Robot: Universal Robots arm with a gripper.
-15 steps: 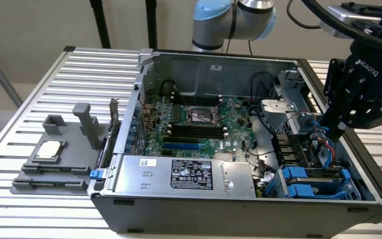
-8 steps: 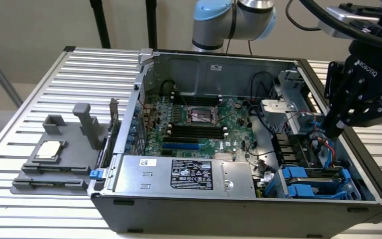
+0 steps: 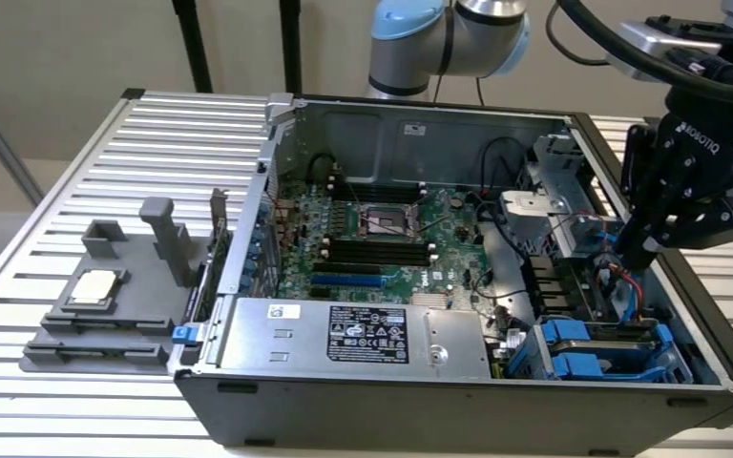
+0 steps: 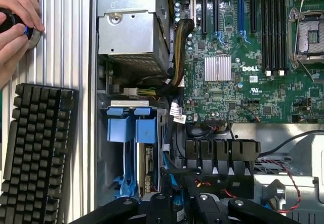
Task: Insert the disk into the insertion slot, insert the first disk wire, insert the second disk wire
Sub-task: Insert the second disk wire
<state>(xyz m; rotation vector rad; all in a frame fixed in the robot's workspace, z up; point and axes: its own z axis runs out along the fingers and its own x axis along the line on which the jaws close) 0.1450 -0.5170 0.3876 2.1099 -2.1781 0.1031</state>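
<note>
Disk: we see the blue carrier tabs (image 4: 132, 127) sitting in the drive cage (image 3: 609, 348) at the front corner of the open computer case (image 3: 469, 401), on the exterior view's right; the drive looks already seated.
Wire: a blue cable (image 4: 169, 176) runs beside the cage, close under the gripper.
Handling: we judge the drive rigid, fairly heavy and shock-sensitive, best taken by its plastic carrier; the cable is soft and springy, best pinched at its stiff connector.
Gripper: the gripper (image 3: 628, 256) hangs inside the case just behind the cage, fingers nearly together; we cannot tell whether they pinch the cable or nothing.
Edges: the case wall (image 3: 710, 315), the black fan shroud (image 4: 223, 155) and the power supply (image 3: 356, 334) hem the cage in closely.
Room: open space lies mainly above; we judge sideways travel tight.
Outside: a grey fixture block (image 3: 112, 305) rests on the slatted bench (image 3: 87, 172); in the wrist view, a keyboard (image 4: 38, 153) and a person's hand (image 4: 17, 19).
</note>
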